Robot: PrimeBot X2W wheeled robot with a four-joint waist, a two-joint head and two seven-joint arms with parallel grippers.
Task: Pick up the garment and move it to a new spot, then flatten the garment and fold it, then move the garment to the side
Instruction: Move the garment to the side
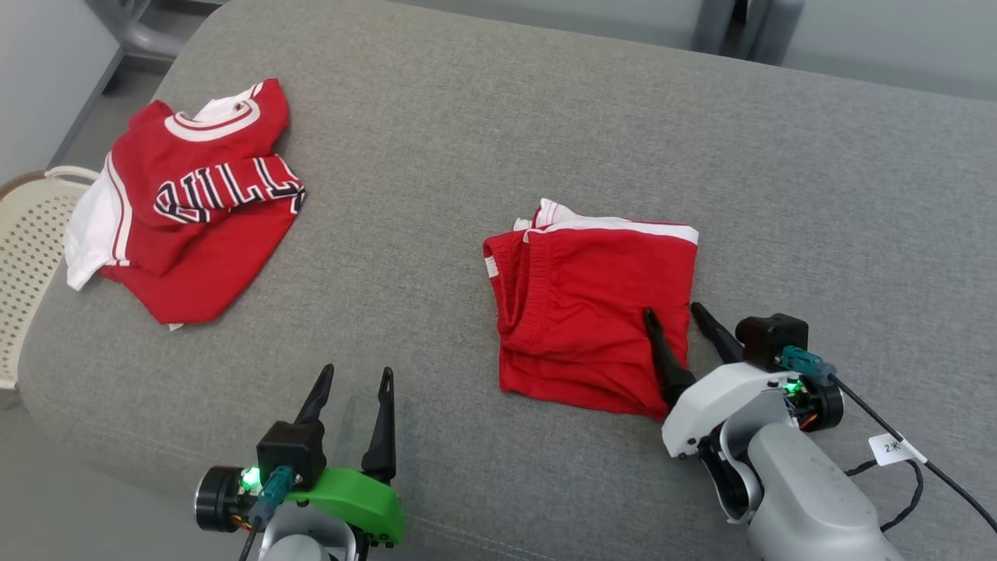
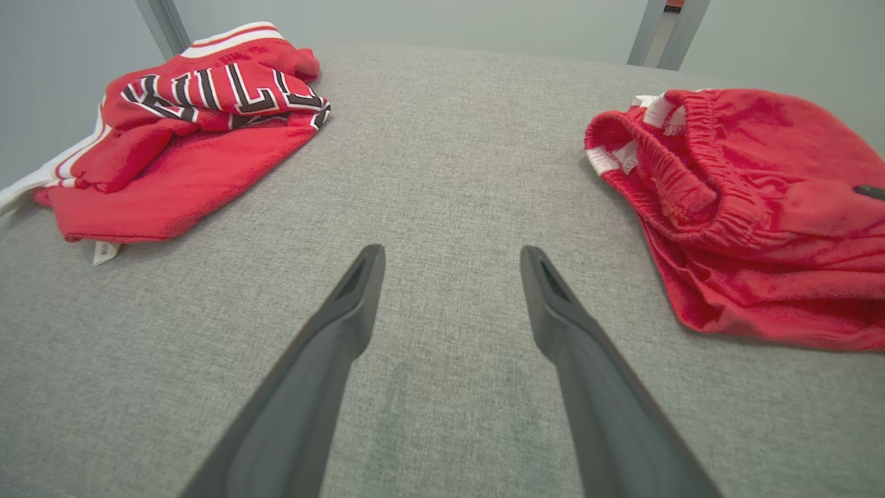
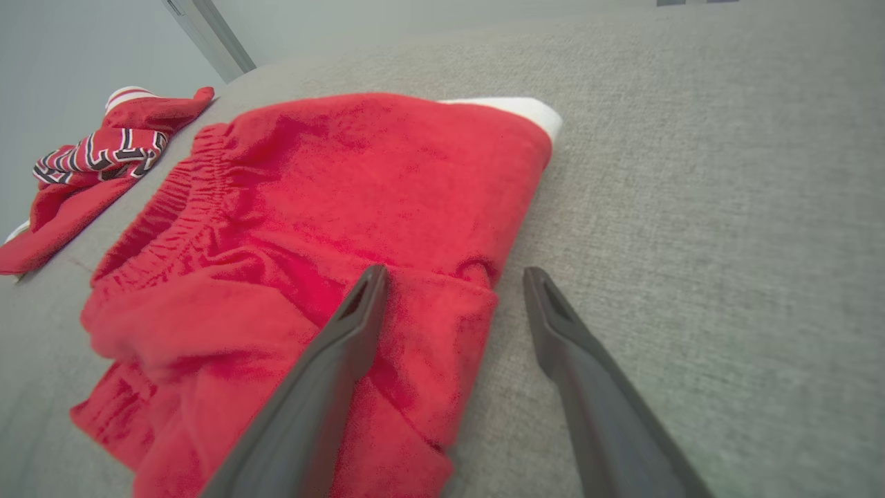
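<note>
Reaching with my right gripper (image 1: 671, 309), I have its two dark fingers spread wide and clamped on nothing, straddling the right-hand edge of the red shorts (image 1: 584, 296) near their closest corner. The finger on my left side lies over the red cloth, just inside that edge; whether it presses on the fabric or hangs just above it I cannot tell. The other finger is over bare grey cushion (image 1: 436, 156), just beside the shorts. The shorts lie folded in a rough square on the cushion, a little right of its middle, with the elastic waistband bunched along their left side and a white stripe along the far edge. My left gripper (image 1: 357, 369) sits at the near edge of the cushion with its fingers also apart and empty, pointing out over bare grey fabric; the shorts lie to its right, well apart from it. Further off on my left, a crumpled red and white jersey (image 1: 195, 210) lies near the cushion's end, beside a cream perforated basket (image 1: 27, 257).
</note>
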